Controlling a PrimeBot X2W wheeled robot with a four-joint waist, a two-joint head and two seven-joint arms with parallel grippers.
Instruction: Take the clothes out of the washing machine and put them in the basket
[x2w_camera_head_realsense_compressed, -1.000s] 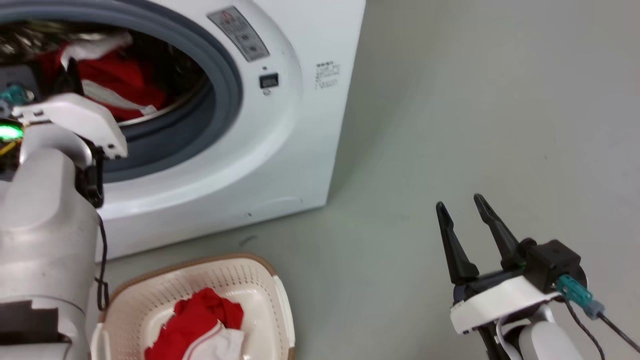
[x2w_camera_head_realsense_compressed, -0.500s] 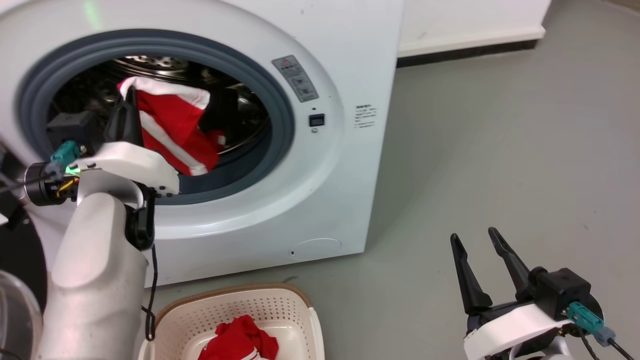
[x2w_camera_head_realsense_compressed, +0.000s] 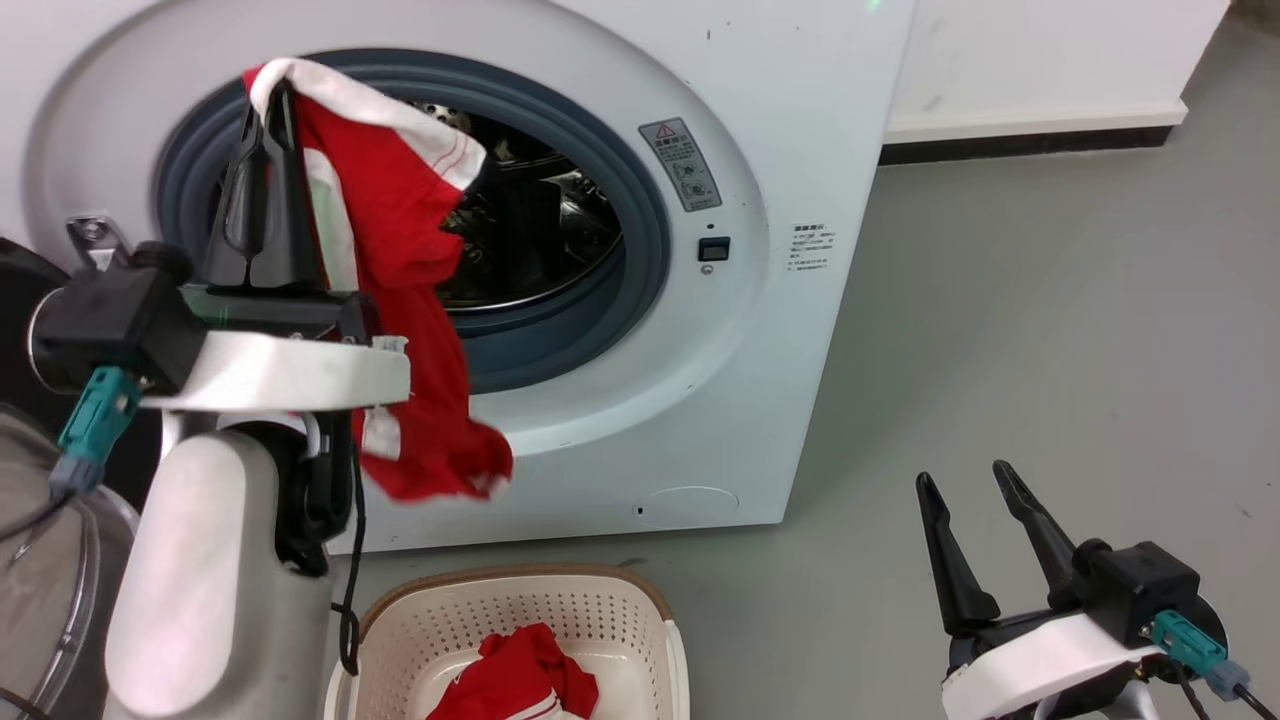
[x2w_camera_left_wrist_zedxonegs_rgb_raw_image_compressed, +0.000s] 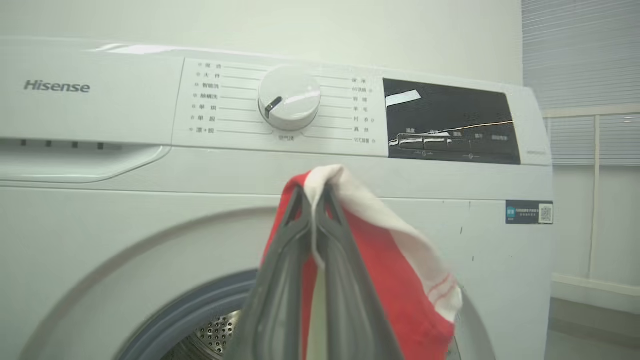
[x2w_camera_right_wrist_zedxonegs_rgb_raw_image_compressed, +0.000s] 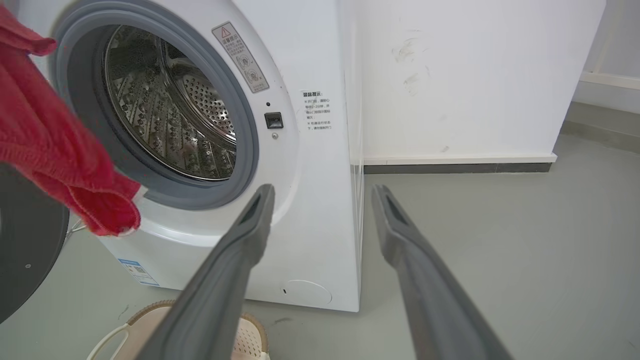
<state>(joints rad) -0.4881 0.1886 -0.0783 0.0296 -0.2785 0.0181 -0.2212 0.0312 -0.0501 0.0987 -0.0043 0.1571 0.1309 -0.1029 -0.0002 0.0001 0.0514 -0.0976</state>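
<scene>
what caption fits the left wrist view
Left claw shut on a red white-trimmed fabric garment before the white front-loading washing machine.

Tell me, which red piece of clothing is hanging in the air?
The red garment pinched in the left hand, dangling before the washing machine; the other red garment lies in the basket.

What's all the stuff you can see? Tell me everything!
washing machine: one, white, straight ahead, door open
dial: one, white, above the porthole
warning sticker: one, grey, right of the porthole
basket: one, cream, brown rim, on the floor below the porthole
held garment: one, red with white trim, hanging before the porthole
basket garment: one, red with white, lying in the basket
left gripper: one, dark fingers shut on the held garment
right gripper: one, dark fingers open, empty, lower right
</scene>
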